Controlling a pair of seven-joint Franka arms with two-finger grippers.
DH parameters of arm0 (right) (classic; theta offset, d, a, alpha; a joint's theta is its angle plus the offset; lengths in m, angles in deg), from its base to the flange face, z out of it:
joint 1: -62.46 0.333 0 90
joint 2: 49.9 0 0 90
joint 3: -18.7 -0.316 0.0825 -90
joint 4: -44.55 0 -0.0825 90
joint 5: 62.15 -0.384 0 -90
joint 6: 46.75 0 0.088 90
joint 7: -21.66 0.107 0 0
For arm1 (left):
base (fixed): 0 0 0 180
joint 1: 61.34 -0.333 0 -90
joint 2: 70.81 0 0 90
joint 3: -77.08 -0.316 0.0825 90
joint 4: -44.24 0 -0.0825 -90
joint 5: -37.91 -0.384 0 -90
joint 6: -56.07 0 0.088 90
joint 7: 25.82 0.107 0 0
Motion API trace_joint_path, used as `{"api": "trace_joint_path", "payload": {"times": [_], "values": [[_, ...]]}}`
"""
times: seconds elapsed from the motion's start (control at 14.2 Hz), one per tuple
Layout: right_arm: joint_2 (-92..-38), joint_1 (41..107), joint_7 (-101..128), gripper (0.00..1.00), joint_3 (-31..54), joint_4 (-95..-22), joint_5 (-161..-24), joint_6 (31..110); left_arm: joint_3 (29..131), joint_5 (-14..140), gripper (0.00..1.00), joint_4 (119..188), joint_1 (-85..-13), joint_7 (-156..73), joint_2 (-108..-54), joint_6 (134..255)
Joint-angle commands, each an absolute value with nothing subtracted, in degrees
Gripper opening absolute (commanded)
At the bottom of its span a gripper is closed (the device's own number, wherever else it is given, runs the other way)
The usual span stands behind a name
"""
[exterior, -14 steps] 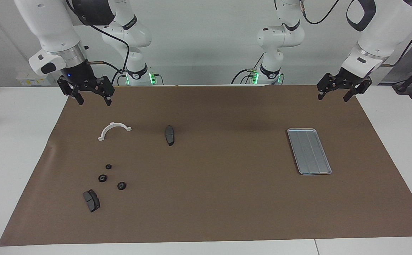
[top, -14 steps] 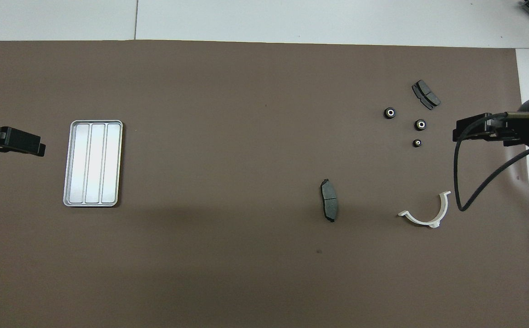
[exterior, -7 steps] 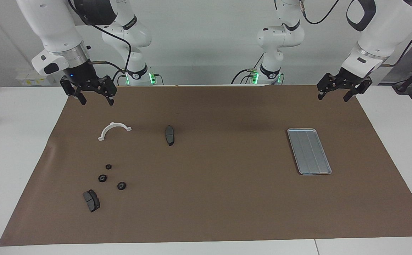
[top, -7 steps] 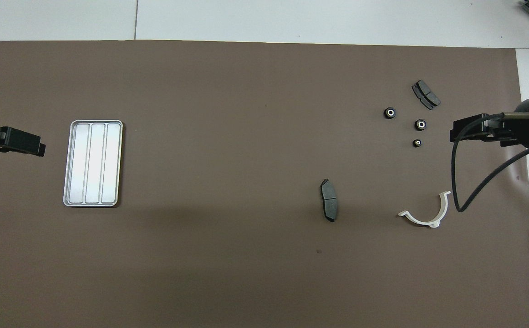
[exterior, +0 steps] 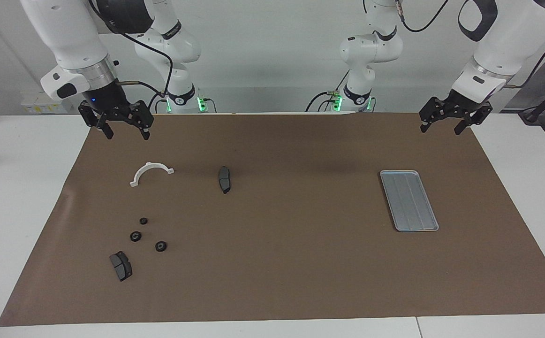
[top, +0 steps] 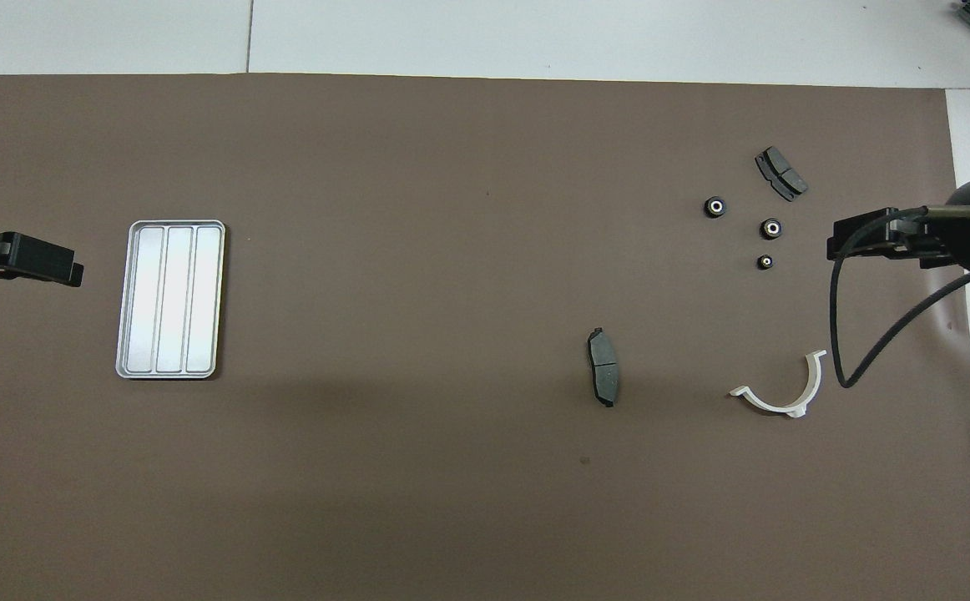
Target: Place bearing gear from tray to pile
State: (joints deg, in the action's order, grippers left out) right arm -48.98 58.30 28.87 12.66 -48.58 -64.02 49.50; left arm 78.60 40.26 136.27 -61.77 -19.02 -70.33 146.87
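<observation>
The flat silver-grey ridged metal tray (exterior: 409,201), mid-height in the facing view, lies bare. The three small black round bearing gears (exterior: 135,236) sit lower down, at the right arm's end. They look hard, light and likely to roll, so pinch one across its outer rim. Your left gripper (exterior: 447,123) and right gripper (exterior: 123,131) hang released and empty near the upper corners.

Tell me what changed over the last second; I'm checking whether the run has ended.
The right hand stayed practically still, open and holding nothing. The left hand waits open near the tray, which is empty. The three bearing gears, both brake pads and the white bracket stayed put.
</observation>
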Motion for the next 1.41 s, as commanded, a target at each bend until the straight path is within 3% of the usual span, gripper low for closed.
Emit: {"api": "trace_joint_path", "payload": {"times": [0.0,0.64,1.34], "values": [[-48.0,57.3,27.6,1.0,12.5,-49.8,-65.5,50.2,78.7,40.5,1.0,137.9,-62.0,-19.2,-68.9,146.8],[-48.0,56.4,27.2,1.0,12.5,-49.8,-65.5,50.1,78.7,40.5,1.0,137.9,-62.0,-19.2,-68.9,146.8],[-48.0,64.0,27.4,1.0,20.8,-49.9,-65.5,50.2,78.7,40.5,1.0,137.9,-62.0,-19.2,-68.8,146.8]]}}
